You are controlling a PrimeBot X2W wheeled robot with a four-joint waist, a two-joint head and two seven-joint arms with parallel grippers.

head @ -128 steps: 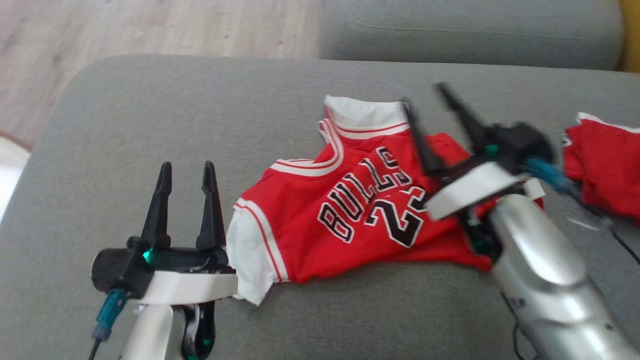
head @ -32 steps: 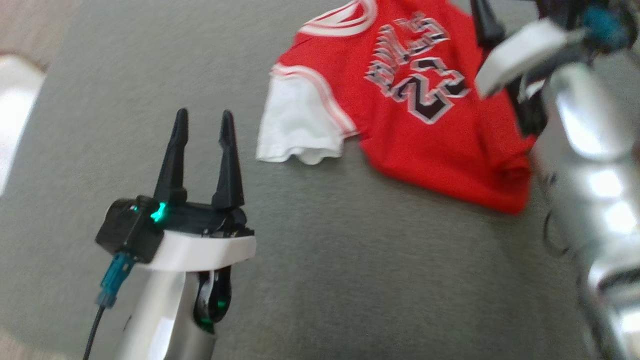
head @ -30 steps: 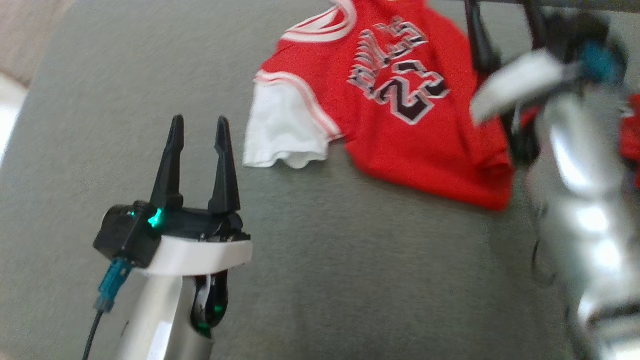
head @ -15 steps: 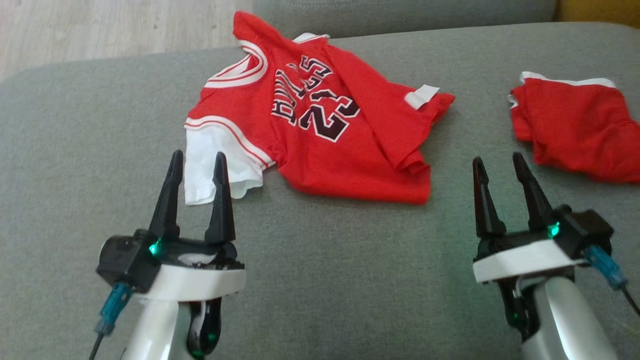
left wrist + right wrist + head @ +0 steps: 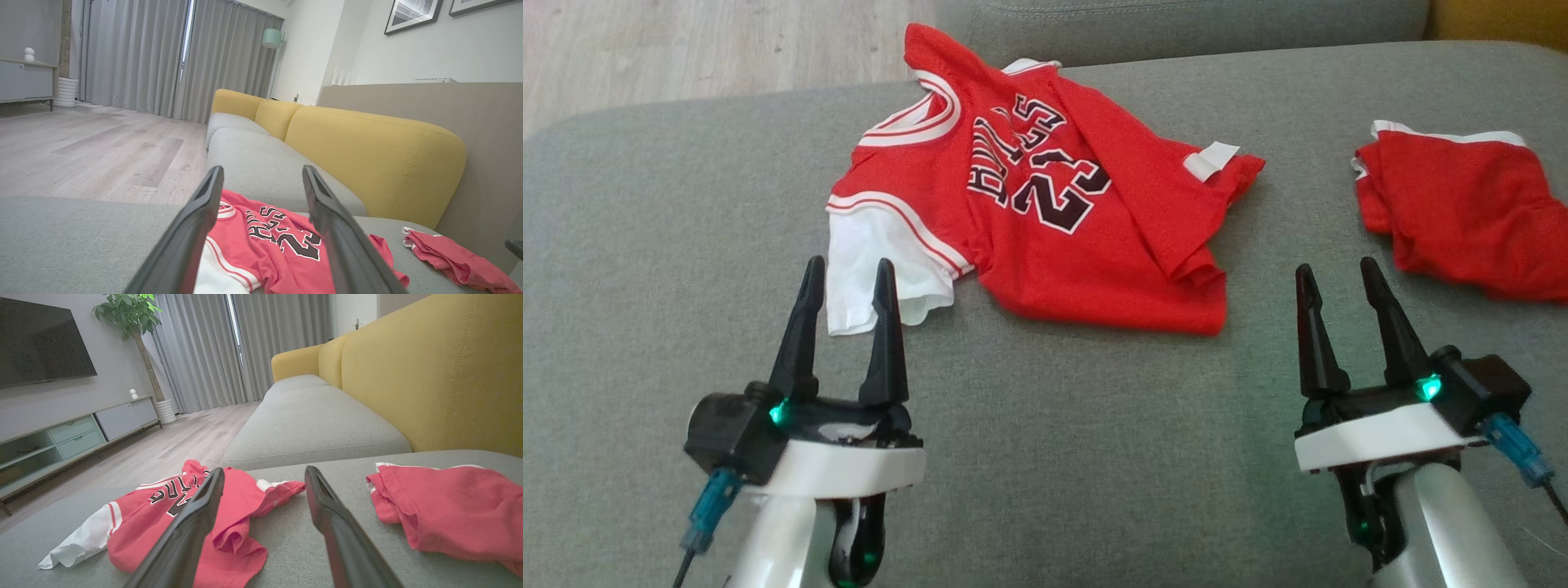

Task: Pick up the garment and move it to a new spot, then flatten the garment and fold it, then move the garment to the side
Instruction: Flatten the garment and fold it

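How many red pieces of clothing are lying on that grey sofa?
2. A printed red jersey lies rumpled in the middle of the grey cushion; a plain red garment lies apart to its right, cut off by the head view's edge.

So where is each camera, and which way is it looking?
Head view: up on the head, looking down at the grey sofa seat and red jersey; left gripper and right gripper show, both open.
Left wrist view: low on that wrist, looking along its fingers over the jersey toward curtains.
Right wrist view: low, facing the same way, along its fingers, past a second red garment.
All three share the jersey.
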